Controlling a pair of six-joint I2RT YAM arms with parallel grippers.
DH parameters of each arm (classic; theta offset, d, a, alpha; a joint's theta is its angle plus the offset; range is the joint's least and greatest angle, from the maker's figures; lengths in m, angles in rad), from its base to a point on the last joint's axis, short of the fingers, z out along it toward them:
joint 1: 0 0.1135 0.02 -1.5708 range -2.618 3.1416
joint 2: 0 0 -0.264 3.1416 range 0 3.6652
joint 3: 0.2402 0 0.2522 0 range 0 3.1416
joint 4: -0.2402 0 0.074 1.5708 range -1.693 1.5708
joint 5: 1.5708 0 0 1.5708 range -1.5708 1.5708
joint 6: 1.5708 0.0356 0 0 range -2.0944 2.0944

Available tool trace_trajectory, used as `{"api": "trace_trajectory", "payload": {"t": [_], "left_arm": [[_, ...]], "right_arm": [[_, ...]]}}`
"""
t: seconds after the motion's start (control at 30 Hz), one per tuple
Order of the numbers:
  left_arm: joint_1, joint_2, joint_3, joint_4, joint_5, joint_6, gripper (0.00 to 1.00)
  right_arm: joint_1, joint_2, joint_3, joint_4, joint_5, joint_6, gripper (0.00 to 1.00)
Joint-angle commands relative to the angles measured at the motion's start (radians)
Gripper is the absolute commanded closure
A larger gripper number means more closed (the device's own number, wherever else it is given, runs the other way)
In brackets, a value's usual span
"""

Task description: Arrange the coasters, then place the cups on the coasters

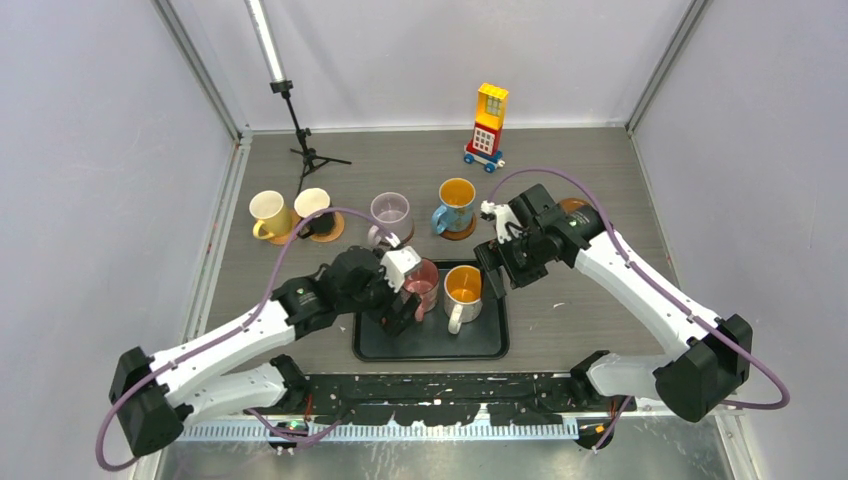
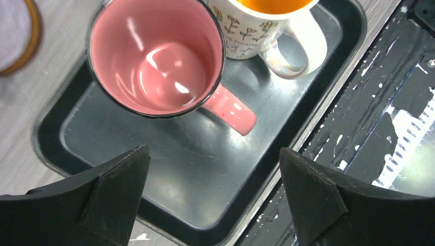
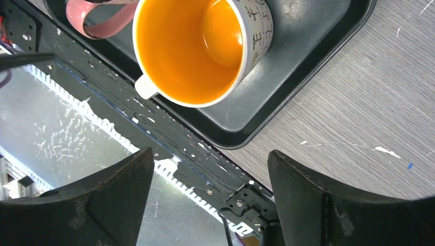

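Pink mug (image 2: 154, 56) and orange-lined white mug (image 3: 190, 46) stand in black tray (image 1: 430, 345), lower centre | step, judged: moving mugs onto coasters (image 1: 338, 232) | left gripper (image 2: 213, 151) spread, empty, near pink mug | right gripper (image 3: 210, 152) spread, empty | next: straddle pink mug's rim, close.

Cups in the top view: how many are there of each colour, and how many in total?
Cream cups: 2
Lilac cup: 1
Blue cup with orange inside: 1
Pink cup: 1
White cup with orange inside: 1
Total: 6
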Motion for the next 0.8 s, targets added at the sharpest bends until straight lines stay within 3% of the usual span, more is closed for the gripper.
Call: {"api": "trace_trajectory", "payload": {"t": [0.0,0.3,0.57,0.77], "left_arm": [[-0.037,0.09,0.04,0.001,-0.112,-0.17,0.0],[-0.047,0.145,0.038,0.057,-0.26,-0.267,0.0],[-0.053,0.115,0.024,0.129,-0.203,-0.32,0.0],[-0.103,0.102,0.007,0.151,-0.236,-0.292,0.0]], "right_arm": [[0.015,-0.01,-0.011,0.036,-0.022,0.095,0.14],[0.159,0.003,-0.099,0.186,0.016,0.299,0.14],[0.176,0.086,-0.095,0.228,0.065,0.396,0.14],[0.176,0.101,-0.104,0.252,0.096,0.438,0.14]]}}
